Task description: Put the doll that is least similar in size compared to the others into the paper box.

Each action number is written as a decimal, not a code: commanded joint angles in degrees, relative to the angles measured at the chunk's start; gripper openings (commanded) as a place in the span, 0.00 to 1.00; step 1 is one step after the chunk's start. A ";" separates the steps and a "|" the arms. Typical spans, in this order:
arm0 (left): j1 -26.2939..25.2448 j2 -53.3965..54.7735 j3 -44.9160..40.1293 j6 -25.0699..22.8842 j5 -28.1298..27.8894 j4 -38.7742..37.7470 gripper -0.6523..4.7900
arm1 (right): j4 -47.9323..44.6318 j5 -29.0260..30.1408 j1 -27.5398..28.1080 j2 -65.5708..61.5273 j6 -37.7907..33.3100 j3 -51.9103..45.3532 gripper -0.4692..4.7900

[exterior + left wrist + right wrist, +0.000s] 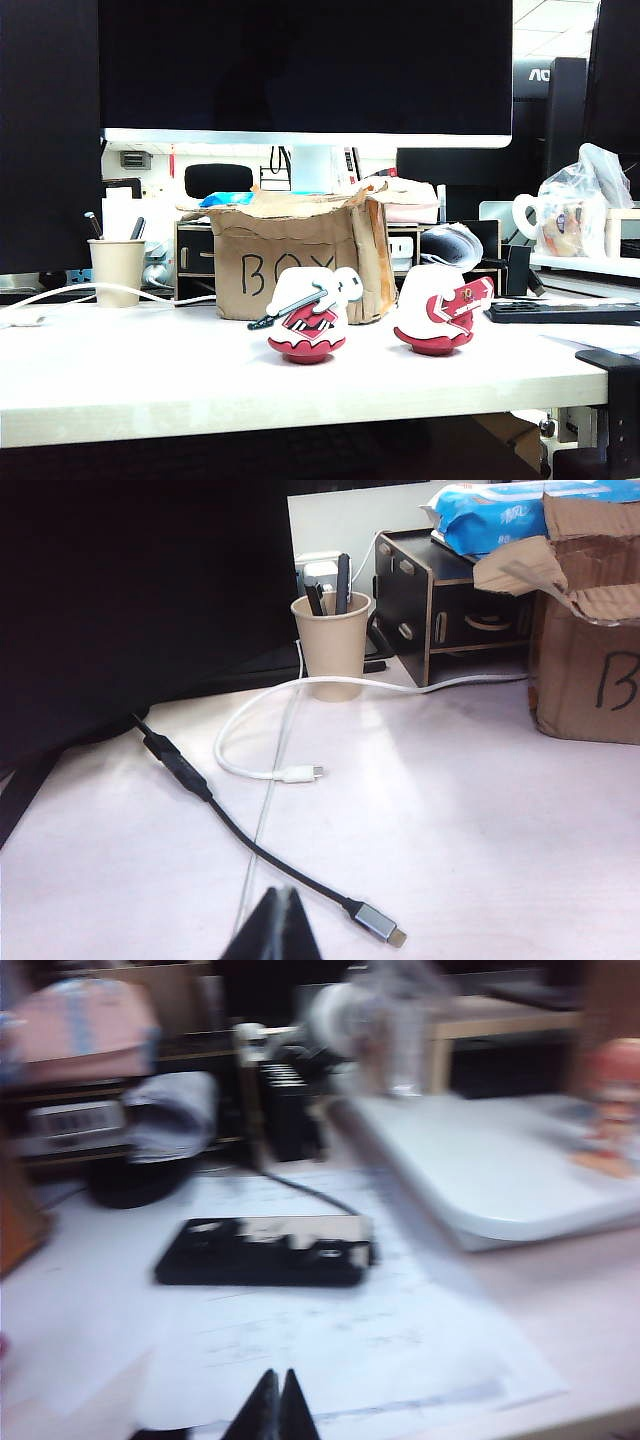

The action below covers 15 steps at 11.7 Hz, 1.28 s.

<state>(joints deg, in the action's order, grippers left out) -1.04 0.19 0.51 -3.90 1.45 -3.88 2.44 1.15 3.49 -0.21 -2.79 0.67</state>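
The paper box stands mid-table, crumpled brown with "BOX" written on its front; its corner also shows in the left wrist view. The doll is at the right edge of the right wrist view. In front of the box stand two egg-shaped white dolls with red bases. My left gripper is shut and empty, low over the table well left of the box, near cable ends. My right gripper is also shut and empty, over a sheet of paper at the table's right side. That view is blurred.
A beige paper cup with pens stands left of the box, beside a black drawer unit. A white cable and a black cable lie near the left gripper. A flat black device and a white tray lie at the right.
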 commanded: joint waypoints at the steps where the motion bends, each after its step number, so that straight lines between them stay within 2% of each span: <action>1: -0.04 0.00 0.07 -0.17 0.04 0.48 0.11 | -1.14 -1.66 -3.85 0.02 -0.22 -0.26 0.08; 2: -0.04 0.00 0.07 -0.17 0.04 0.48 0.11 | -1.77 -4.66 -5.64 0.02 -0.26 -0.26 0.08; 8: -0.04 0.00 0.07 -0.17 0.04 0.48 0.11 | -3.63 -5.09 -8.76 0.02 -0.15 -0.26 0.08; 10: -0.04 0.00 0.07 -0.17 0.07 0.48 0.11 | -4.39 -7.04 -8.94 0.02 -0.15 -0.26 0.08; 15: -0.04 0.00 0.07 -0.17 0.04 0.48 0.11 | -4.37 -7.04 -8.92 0.02 0.04 -0.24 0.08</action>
<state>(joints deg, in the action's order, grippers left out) -1.04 0.19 0.51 -3.90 1.45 -3.88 -0.73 -5.63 -5.41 -0.21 -2.74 0.67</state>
